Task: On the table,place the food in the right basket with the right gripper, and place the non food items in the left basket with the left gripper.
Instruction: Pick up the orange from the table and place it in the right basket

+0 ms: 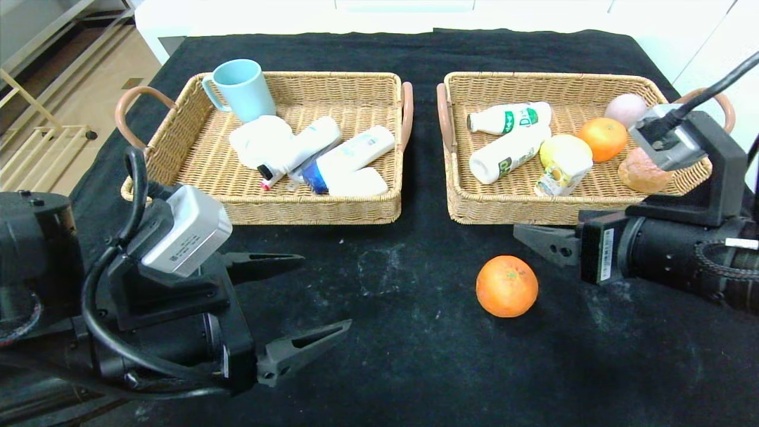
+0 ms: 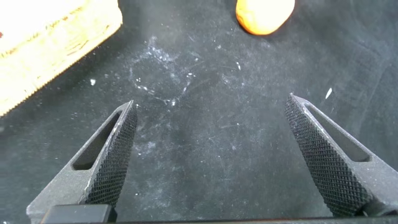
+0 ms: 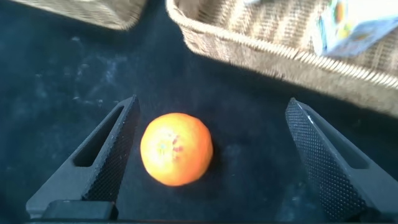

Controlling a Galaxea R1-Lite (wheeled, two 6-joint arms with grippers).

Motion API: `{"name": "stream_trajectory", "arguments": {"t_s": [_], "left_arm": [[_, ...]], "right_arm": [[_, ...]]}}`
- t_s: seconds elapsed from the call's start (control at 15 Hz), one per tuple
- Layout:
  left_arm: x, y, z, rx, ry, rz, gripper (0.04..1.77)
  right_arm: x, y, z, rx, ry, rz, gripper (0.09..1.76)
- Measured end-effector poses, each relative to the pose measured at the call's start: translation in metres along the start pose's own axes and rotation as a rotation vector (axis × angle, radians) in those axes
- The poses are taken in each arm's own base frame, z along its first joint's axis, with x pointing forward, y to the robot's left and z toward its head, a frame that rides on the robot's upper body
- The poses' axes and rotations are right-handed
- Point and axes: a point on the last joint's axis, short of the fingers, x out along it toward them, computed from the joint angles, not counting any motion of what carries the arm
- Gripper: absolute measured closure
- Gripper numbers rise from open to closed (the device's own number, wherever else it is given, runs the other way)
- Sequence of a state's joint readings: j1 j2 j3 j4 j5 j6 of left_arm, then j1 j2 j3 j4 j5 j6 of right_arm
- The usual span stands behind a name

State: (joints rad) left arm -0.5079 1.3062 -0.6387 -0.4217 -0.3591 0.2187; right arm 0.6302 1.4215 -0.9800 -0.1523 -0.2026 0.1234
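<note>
The right gripper (image 1: 536,240), jaws spread, sits mid-right beside a loose orange (image 1: 507,286). The left gripper (image 1: 305,296) hangs spread at lower left, holding nothing

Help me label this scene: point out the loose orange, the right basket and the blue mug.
loose orange (image 1: 507,286), head view, middle of the fruit on the cloth.
right basket (image 1: 504,209), head view, its near wicker wall.
blue mug (image 1: 244,89), head view, the outside of its body.

The head view looks forward and down over the whole desk (image 1: 415,356). Each wrist view looks out close between its own jaws, low over the cloth. All three share the loose orange (image 1: 507,286) (image 2: 263,15) (image 3: 176,149).
</note>
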Motion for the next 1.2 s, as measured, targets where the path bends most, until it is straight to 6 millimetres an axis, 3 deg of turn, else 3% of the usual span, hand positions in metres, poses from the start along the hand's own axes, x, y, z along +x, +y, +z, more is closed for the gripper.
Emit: {"name": "stream_trajectory", "arguments": {"t_s": [0.27, 0.67, 1.2], "left_arm": [[-0.007, -0.002, 0.005, 0.01, -0.024, 0.003, 0.09], [-0.016, -0.004, 0.01, 0.021, -0.054, 0.009, 0.09], [-0.025, -0.007, 0.014, 0.034, -0.087, 0.015, 0.09]], "right_arm": [[0.015, 0.022, -0.003, 0.043, 0.055, -0.127, 0.14], [0.032, 0.043, -0.013, 0.024, 0.082, -0.184, 0.14], [0.053, 0.049, -0.029, 0.023, 0.129, -0.233, 0.14]]}}
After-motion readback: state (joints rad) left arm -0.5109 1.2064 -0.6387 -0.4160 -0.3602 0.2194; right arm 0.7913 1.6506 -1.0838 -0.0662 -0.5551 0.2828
